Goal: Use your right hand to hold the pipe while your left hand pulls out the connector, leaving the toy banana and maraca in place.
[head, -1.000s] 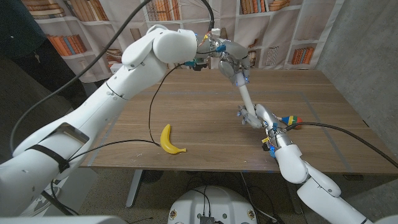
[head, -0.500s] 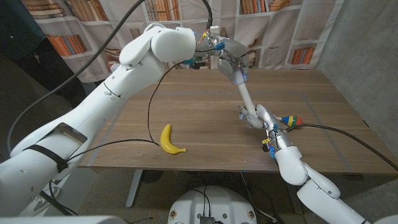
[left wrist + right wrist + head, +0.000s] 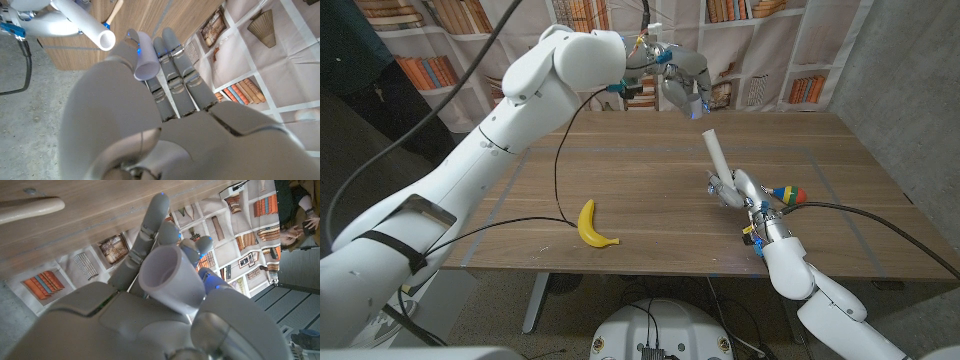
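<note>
— Our left hand (image 3: 682,83) goes up and back since a moment ago, and now the connector (image 3: 145,62) is off the pipe (image 3: 714,152). Before, it sat on the top end of the pipe.

— What is the biggest thing we see?

— We see the wooden table (image 3: 650,170). Everything sits on it or hangs over it.

— Where is our left hand now?

— It hangs high over the far side of the table, just a little way off the pipe's top end. In the left wrist view, its fingers (image 3: 172,65) curl around the short white connector and hold it tight.

— And our right hand (image 3: 735,188)?

— It holds the bottom part of the white pipe near the right side of the table. The pipe stands up and leans back a little. In the right wrist view, the fingers (image 3: 155,225) wrap around the pipe, and we look into its open end.

— Where is the toy banana (image 3: 592,226)?

— It lies near the front edge of the table, well apart from both hands.

— And the maraca (image 3: 787,193)?

— It lies just beside our right hand, on the right.
</note>
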